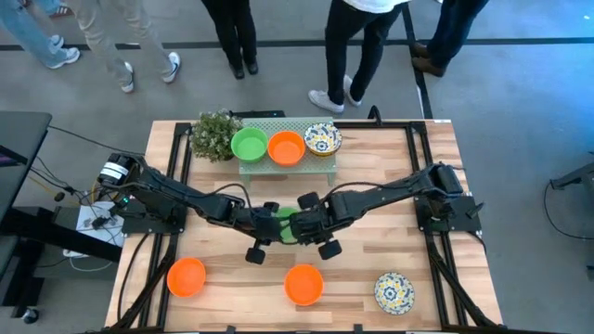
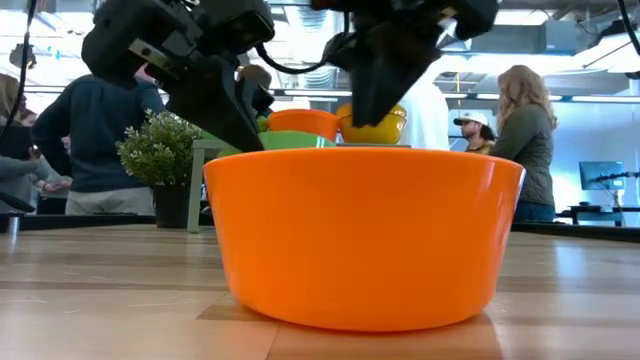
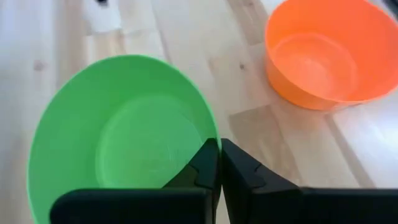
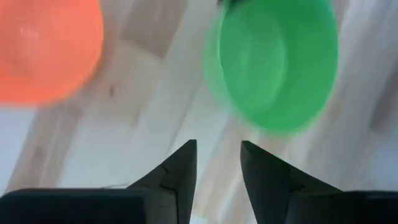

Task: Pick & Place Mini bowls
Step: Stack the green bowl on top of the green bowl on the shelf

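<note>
A bright green mini bowl point(image 1: 289, 224) sits at the table's middle, between my two grippers. My left gripper point(image 3: 217, 144) is shut on its rim. My right gripper point(image 4: 219, 146) hangs open just above and to the right of this bowl point(image 4: 273, 62), touching nothing. Two orange bowls point(image 1: 186, 276) point(image 1: 303, 283) and a floral bowl point(image 1: 393, 291) rest on the table near its front edge. A green, an orange and a floral bowl sit on the pale stand point(image 1: 278, 165) at the far edge. My left gripper pinches the green bowl's rim point(image 3: 210, 127) on the side toward the table's left, one finger inside the bowl and one outside. The fingers slant down from the left. Whether the bowl's bottom rests on the table does not show.
A bushy plant point(image 1: 214, 134) stands left of the stand. The middle orange bowl point(image 2: 360, 235) fills the low view and hides most of the green bowl there. People stand beyond the far edge. Bare wood lies between the stand and the grippers.
</note>
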Controlling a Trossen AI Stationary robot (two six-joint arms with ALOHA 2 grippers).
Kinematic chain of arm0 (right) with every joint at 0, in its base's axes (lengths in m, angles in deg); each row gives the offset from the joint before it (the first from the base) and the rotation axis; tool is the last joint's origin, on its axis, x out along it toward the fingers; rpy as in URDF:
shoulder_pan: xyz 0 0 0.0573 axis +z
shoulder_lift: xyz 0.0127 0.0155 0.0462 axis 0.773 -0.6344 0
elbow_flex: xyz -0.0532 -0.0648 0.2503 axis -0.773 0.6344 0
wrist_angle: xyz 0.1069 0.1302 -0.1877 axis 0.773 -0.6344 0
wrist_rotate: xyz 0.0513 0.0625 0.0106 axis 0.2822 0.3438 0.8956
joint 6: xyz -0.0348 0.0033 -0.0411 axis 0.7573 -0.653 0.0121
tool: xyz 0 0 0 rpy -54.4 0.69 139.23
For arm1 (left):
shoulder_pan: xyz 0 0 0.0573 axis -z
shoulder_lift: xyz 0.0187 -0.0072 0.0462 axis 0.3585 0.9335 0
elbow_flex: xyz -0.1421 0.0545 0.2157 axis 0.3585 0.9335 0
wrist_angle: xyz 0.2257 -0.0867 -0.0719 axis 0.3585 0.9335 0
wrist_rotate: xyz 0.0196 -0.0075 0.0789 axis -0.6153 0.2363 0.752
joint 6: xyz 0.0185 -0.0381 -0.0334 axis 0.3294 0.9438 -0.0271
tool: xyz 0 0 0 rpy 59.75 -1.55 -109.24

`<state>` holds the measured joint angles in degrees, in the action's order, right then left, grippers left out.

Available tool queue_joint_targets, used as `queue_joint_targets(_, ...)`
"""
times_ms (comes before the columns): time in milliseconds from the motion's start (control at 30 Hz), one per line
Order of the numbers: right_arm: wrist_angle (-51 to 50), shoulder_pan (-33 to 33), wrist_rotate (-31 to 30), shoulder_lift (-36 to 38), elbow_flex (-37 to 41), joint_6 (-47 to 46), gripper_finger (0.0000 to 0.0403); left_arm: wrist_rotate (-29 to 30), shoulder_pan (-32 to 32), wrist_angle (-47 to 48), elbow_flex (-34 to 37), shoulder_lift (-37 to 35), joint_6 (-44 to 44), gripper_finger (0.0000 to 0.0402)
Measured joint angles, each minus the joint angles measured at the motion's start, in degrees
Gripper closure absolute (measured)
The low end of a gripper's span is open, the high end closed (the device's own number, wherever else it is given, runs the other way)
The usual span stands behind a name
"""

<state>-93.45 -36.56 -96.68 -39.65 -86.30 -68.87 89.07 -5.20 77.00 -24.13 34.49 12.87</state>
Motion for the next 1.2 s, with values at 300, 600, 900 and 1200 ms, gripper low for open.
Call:
queue_joint_targets(300, 0.27, 0.28, -1.24, 13.64, 8.77, -7.21, 0.0284, 9.59, 2.32, 5.88, 0.03, -9.75, 2.00, 0.0389)
queue_joint_targets(600, 27.01, 0.28, 2.37, 31.56, 39.75, -10.96, 0.0284, 23.40, 4.83, 13.17, -0.28, -21.77, 4.57, 0.0390)
queue_joint_targets(900, 34.85, -2.30, 2.39, 42.41, 51.59, -9.15, 0.0284, 31.37, 1.33, 27.07, -10.22, -25.09, 0.46, 0.0392)
queue_joint_targets(1200, 36.93, -4.44, 2.37, 45.43, 51.61, -11.59, 0.0284, 29.02, -13.85, 38.27, -15.75, -25.11, -1.45, 0.0392)
